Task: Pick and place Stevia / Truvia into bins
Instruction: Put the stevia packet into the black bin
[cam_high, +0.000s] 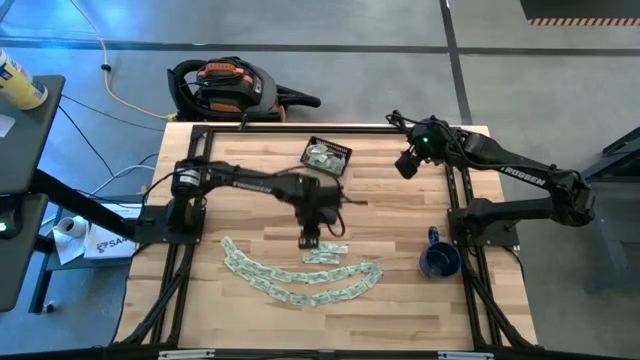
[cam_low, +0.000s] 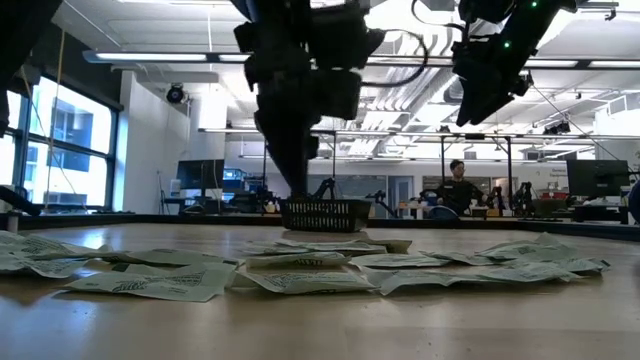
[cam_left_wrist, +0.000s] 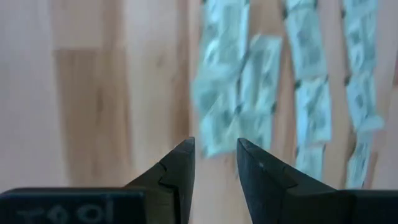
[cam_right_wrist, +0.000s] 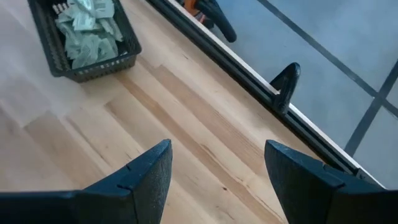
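Many pale green-and-white sachets (cam_high: 300, 275) lie flat in an arc on the near half of the wooden table, with a small heap (cam_high: 326, 253) at the arc's middle. The dark slatted basket (cam_high: 349, 155) stands near the far edge, holding several sachets (cam_right_wrist: 87, 31). My left gripper (cam_high: 310, 240) points down just beyond the heap, above the wood. In its wrist view (cam_left_wrist: 214, 149) its fingers stand a narrow gap apart with nothing between them, and the sachets (cam_left_wrist: 249, 81) lie ahead. My right gripper (cam_high: 405, 165) hangs partly open (cam_right_wrist: 217, 162) over the far right of the table, right of the basket (cam_right_wrist: 93, 68).
A dark blue mug (cam_high: 438, 260) stands on the table's right side by the right arm's base. Black frame rails run along the table's edges (cam_right_wrist: 249, 81). A vacuum cleaner (cam_high: 225, 88) sits on the floor beyond the far edge. A person (cam_low: 458, 190) sits far back in the room.
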